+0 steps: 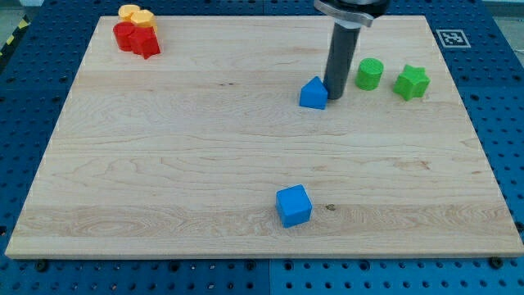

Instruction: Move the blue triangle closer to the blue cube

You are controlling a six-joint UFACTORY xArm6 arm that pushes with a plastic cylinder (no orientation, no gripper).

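Observation:
The blue triangle (313,93) lies on the wooden board (164,164), right of centre in the upper half. The blue cube (294,205) sits near the view's bottom, slightly left of the triangle and far below it. My tip (334,98) stands at the triangle's right edge, touching or nearly touching it. The dark rod rises from there to the view's top.
A green cylinder (369,74) and a green star (411,82) lie right of my tip. Red blocks (136,38) and yellow blocks (136,15) cluster at the top left corner. A fiducial tag (450,38) marks the top right corner.

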